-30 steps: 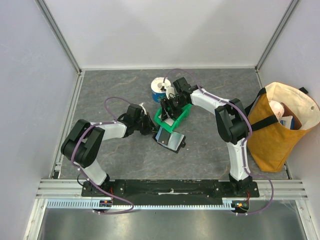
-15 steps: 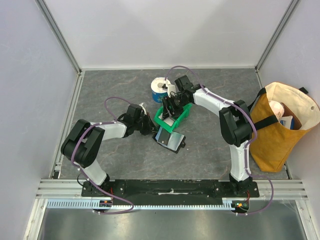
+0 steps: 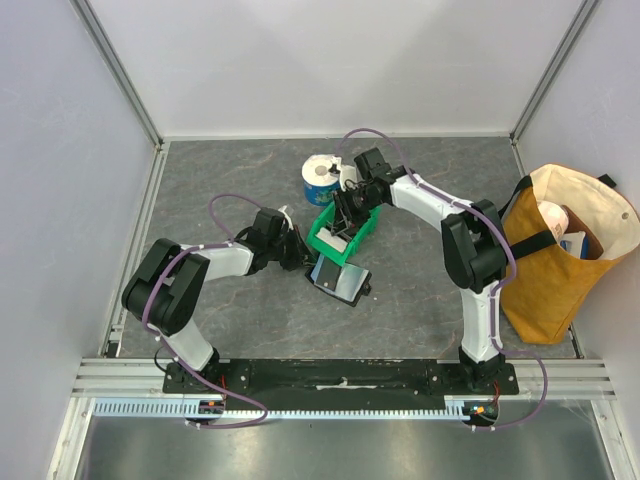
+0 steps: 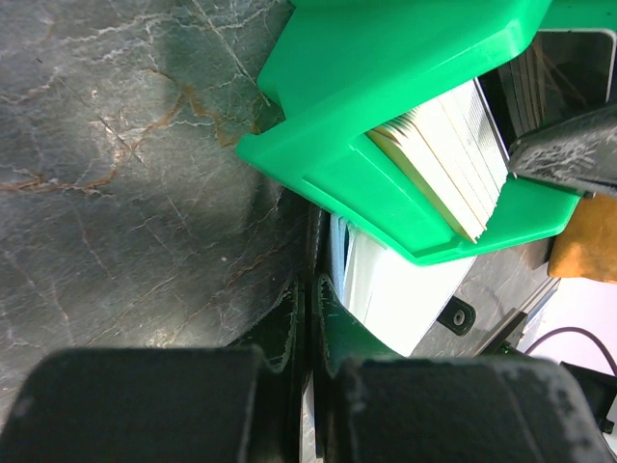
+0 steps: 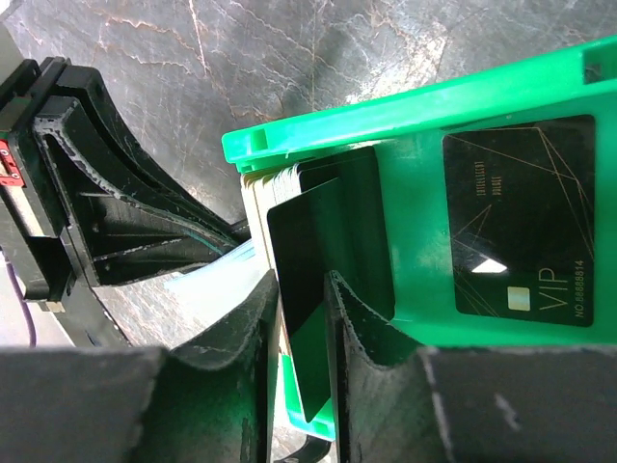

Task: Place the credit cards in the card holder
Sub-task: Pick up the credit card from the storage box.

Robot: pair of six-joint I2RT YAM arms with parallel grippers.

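The green bin [image 3: 322,238] holds a stack of cards [image 4: 443,154], and a black VIP card [image 5: 521,222] lies flat in it. My right gripper [image 3: 345,215] reaches into the bin. Its jaws [image 5: 304,280] stand a little apart around an upright black credit card [image 5: 308,241] that leans across the gap. The black card holder [image 3: 340,282] lies open on the table just in front of the bin, its pale bluish inside [image 4: 395,294] and snap tab [image 4: 453,315] showing. My left gripper [image 3: 303,255] is shut [image 4: 310,289] on the holder's thin left edge.
A white and blue roll [image 3: 320,178] stands just behind the bin. A yellow tote bag [image 3: 560,250] with items in it stands at the right wall. The green bin [image 5: 405,106] overhangs the card holder, and the left gripper's fingers [image 5: 96,193] sit close beside it.
My right gripper has risen slightly and closed most of the way inside the bin. The left arm and the card holder have not moved.
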